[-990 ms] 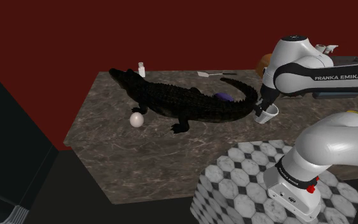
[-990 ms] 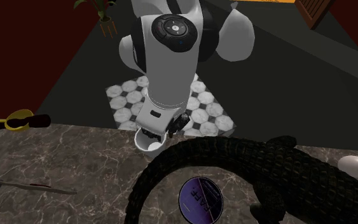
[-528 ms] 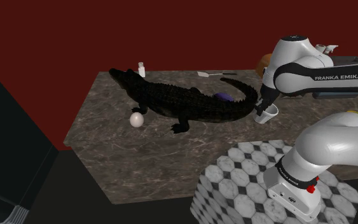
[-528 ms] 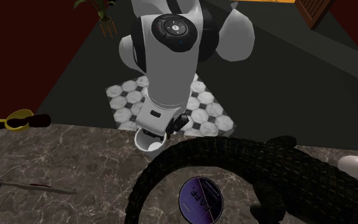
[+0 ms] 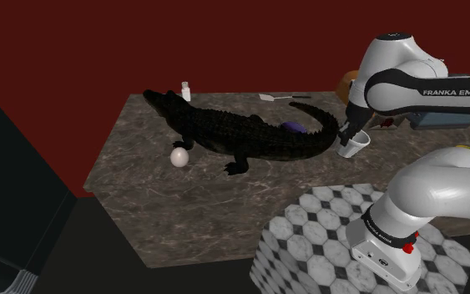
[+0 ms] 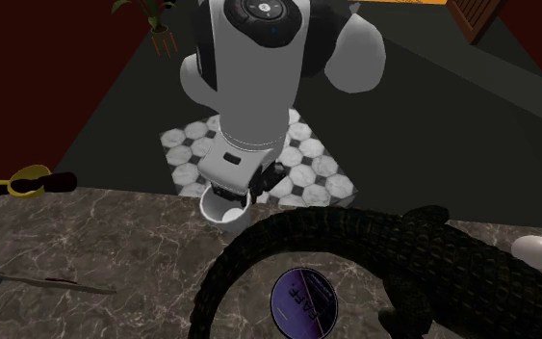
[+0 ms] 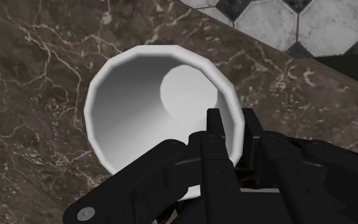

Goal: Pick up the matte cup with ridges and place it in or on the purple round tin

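At the edge of the dark brown marbled tabletop (image 5: 191,200) nearest the checker-tiled stand (image 5: 308,242), I have the black hand (image 5: 356,134) closed on the white faceted cup (image 5: 354,147). In the wrist view one finger (image 7: 214,130) is inside the cup (image 7: 145,95) and the other is outside, pinching the wall at the rim between them. The cup's mouth faces up and it leans a little in the shoulder view. I cannot tell whether its base touches the tabletop.

In the second exterior view the cup (image 6: 222,207) hangs under the hand (image 6: 245,188), just beyond the curled tail of a black toy crocodile (image 6: 374,241). The purple round tin (image 6: 303,303) lies flat inside that curl, near the cup but apart from it, with the tail between them. A white egg-shaped object (image 6: 534,251) rests on the tabletop beside the crocodile's body, well away from the cup.
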### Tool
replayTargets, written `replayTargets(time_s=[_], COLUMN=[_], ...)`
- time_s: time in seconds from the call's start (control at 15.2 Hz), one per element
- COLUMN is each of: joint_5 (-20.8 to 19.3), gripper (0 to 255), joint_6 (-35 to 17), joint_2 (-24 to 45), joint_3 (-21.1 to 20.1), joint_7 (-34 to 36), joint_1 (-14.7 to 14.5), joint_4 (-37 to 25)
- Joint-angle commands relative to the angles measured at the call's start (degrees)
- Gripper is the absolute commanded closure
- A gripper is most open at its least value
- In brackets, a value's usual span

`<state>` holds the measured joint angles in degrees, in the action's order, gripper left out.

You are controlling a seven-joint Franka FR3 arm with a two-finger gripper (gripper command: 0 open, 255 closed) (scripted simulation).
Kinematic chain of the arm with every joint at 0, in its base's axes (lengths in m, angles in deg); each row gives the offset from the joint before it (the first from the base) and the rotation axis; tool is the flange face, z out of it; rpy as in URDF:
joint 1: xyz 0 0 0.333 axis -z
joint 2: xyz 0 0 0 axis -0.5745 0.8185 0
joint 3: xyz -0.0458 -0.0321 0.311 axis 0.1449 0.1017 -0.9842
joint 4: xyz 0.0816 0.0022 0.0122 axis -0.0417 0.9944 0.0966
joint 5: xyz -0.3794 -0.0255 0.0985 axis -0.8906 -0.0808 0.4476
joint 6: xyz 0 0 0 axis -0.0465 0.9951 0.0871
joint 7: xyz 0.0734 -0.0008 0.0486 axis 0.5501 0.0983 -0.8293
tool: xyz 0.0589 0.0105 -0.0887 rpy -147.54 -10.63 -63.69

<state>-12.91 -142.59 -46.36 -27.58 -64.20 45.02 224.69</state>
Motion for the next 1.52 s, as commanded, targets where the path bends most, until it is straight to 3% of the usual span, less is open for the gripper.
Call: replayTargets(time_s=[0.0,1.06,1.45], joint_5=[0.4,2.0,4.8], gripper=[255,255,255], joint_6=[2.1,14.2,9.2], joint_2=[-0.5,-1.7,13.6], joint_3=[-0.2,-1.4,-4.6], joint_7=[-0.2,-1.5,2.7], joint_1=[-0.2,-0.9,-3.3], joint_4=[-1.5,-12.6,-22.3])
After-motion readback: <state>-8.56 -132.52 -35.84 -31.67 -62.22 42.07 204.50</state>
